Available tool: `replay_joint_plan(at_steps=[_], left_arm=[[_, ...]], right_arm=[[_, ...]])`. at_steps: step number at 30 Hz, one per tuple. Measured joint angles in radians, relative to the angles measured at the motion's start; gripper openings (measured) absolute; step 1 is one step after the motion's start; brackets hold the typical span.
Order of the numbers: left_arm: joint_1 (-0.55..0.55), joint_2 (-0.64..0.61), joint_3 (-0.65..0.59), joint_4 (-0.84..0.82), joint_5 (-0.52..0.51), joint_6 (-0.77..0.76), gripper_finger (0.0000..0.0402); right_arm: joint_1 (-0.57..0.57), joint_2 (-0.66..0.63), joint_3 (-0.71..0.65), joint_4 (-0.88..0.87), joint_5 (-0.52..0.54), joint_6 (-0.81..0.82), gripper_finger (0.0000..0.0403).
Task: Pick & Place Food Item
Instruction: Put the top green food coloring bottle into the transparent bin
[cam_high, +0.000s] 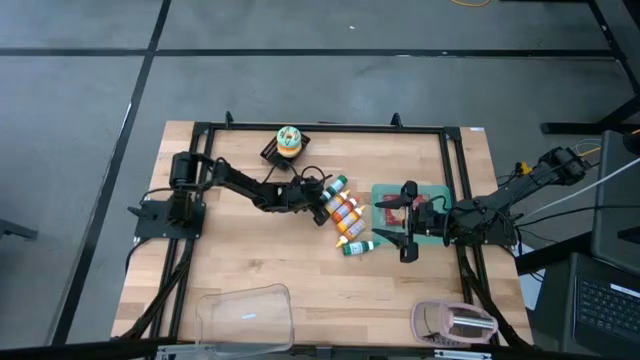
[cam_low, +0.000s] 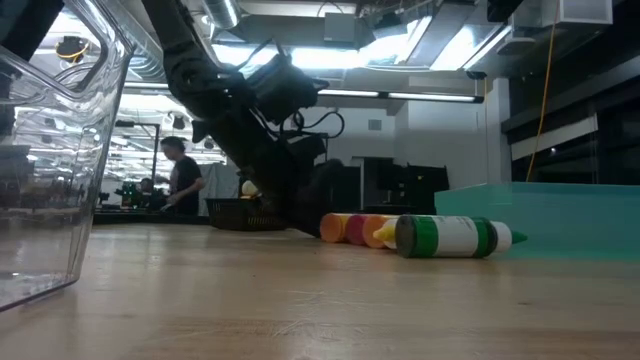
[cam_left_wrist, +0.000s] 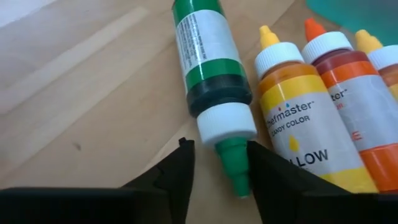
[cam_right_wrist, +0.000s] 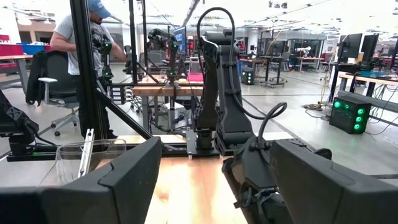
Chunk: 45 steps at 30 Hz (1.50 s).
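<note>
- Green bottle (cam_left_wrist: 211, 68) lies ahead, its tip between my left gripper's (cam_left_wrist: 219, 177) half-open fingers; contact unclear.
- Neighbouring yellow bottle (cam_left_wrist: 305, 124) runs off frame.
- My right gripper (cam_high: 398, 222) waits partly open.

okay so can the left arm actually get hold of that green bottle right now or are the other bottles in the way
Probably yes. The left gripper already has its open fingers either side of the green bottle's nozzle. The yellow bottle lies close beside it but not between the fingers.

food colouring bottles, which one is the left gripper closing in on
The green bottle at the end of the row: its green tip sits between the left gripper's fingers, while the yellow bottle and orange bottle lie outside them.
</note>
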Motion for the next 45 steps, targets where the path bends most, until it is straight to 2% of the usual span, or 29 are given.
replay_joint_plan(at_steps=[10, 19, 27, 31, 34, 41, 45], left_arm=[[0.001, 0.000, -0.002, -0.002, -0.003, 0.052, 0.0036], [-0.016, 0.002, -0.002, 0.053, 0.063, 0.110, 0.0032], [-0.054, -0.098, -0.002, 0.025, 0.008, 0.183, 0.0032], [-0.063, -0.197, -0.002, -0.098, -0.026, 0.223, 0.0032], [-0.076, -0.281, -0.002, -0.251, -0.023, 0.282, 0.0032], [-0.134, -0.545, 0.006, -0.743, -0.014, 0.294, 0.0032], [-0.175, -0.673, 0.088, -1.017, -0.005, 0.256, 0.0032]], right_arm=[[0.000, 0.000, 0.000, 0.000, 0.000, 0.000, 0.0295], [0.000, 0.000, 0.000, 0.000, 0.000, 0.000, 0.0295], [0.000, 0.000, 0.000, -0.006, 0.000, 0.000, 0.0295], [0.000, 0.000, 0.000, -0.007, 0.000, 0.000, 0.0295], [0.000, 0.000, 0.000, -0.008, 0.000, 0.000, 0.0295], [0.000, 0.000, 0.000, -0.008, 0.000, 0.000, 0.0295], [0.000, 0.000, 0.000, -0.008, 0.000, -0.002, 0.0295]])
